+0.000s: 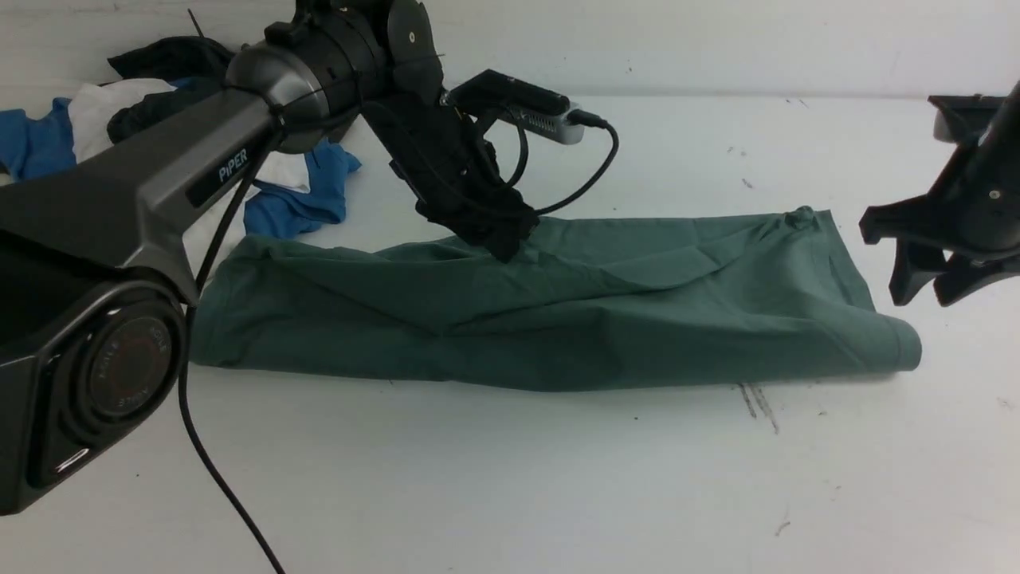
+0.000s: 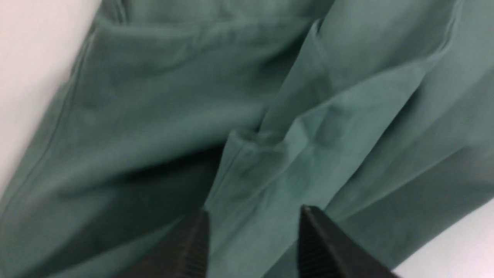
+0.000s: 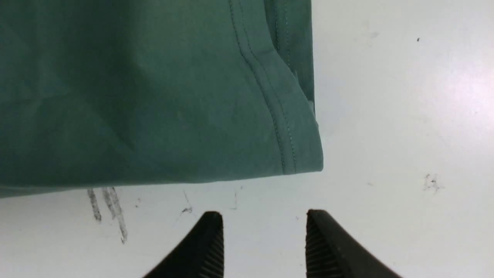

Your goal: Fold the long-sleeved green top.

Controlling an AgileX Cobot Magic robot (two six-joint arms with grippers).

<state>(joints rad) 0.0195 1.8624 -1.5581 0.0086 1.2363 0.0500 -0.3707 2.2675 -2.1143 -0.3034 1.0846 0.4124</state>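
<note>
Left gripper [image 1: 507,239] is over the top [image 1: 558,319], near the middle of its length. In the left wrist view its [image 2: 252,210] jaws stand apart over creased green cloth, with a raised fold running up from between them. Whether the tips press into the cloth cannot be told.

Right gripper [image 1: 924,293] hangs just off the top's right end, clear of it. In its own wrist view [image 3: 264,214] the jaws are parted and nothing lies between them but bare table [image 3: 386,116].

The white table [image 1: 510,478] carries the top, which lies as a long band across the middle, folded lengthwise and wrinkled. Its right end is rounded over. The stitched hem [image 3: 270,104] shows at that end in the right wrist view, with the corner lying flat.

A heap of blue, white and dark clothes [image 1: 295,199] sits at the far left, behind the left arm, apart from the top.

Grey scuffs [image 1: 757,402] mark the table just in front of the top's near edge, toward its right end.
</note>
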